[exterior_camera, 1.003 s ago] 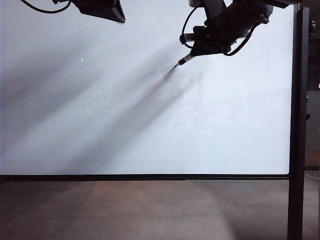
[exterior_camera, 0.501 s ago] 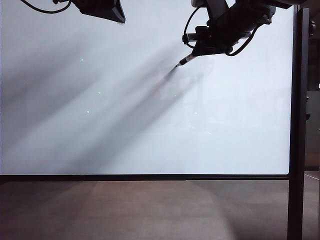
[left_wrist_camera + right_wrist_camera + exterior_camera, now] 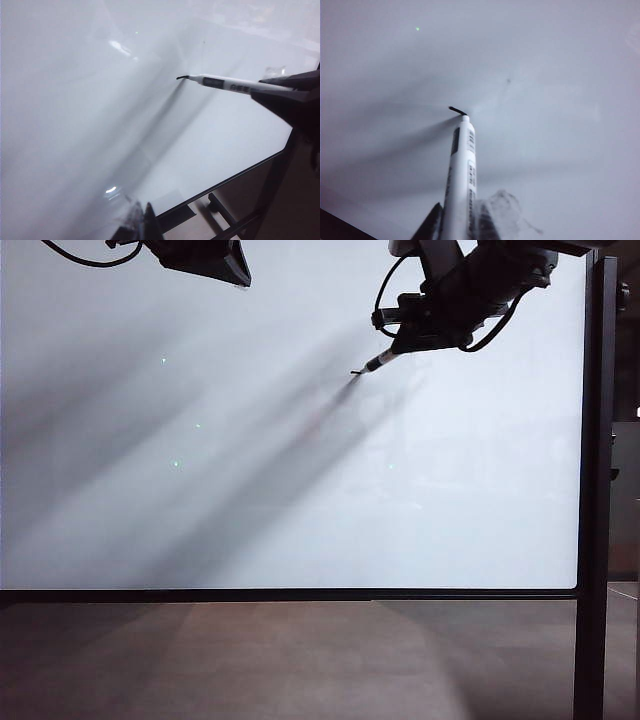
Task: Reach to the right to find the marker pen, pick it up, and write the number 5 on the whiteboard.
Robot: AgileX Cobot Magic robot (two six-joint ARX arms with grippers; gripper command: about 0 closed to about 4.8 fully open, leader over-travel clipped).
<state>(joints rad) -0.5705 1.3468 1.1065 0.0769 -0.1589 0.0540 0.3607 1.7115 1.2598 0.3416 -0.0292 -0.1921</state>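
A: The marker pen [image 3: 377, 362] is sitting high on the right half of the whiteboard [image 3: 300, 490], its tip touching the glossy surface. But going from the left: what is showing there?

B: At the top left corner the left gripper [image 3: 205, 260] is hanging in front of the board, only its dark underside showing, with a black cable [image 3: 85, 258] looping away from it. I cannot tell whether its jaws are apart or together. In the left wrist view only a dark sliver and a clear bit of it are showing at the frame's edge.

A: And across the middle?

B: Bare white board with long grey shadows slanting over it, and a few tiny green specks of light [image 3: 165, 360].

A: Then the right side.

B: The right gripper [image 3: 408, 342] is reaching in from the top right, clenched on the pen's barrel. The pen is slanting down toward the left. In the right wrist view the pen [image 3: 461, 175] is ending at a short black stroke [image 3: 456, 109] on the board; the left wrist view is showing the same stroke [image 3: 182, 77] at the pen [image 3: 230, 84] tip.

A: Beyond that?

B: The black post [image 3: 597, 490] is standing at the board's right edge, the black frame rail [image 3: 290, 594] running along the bottom.
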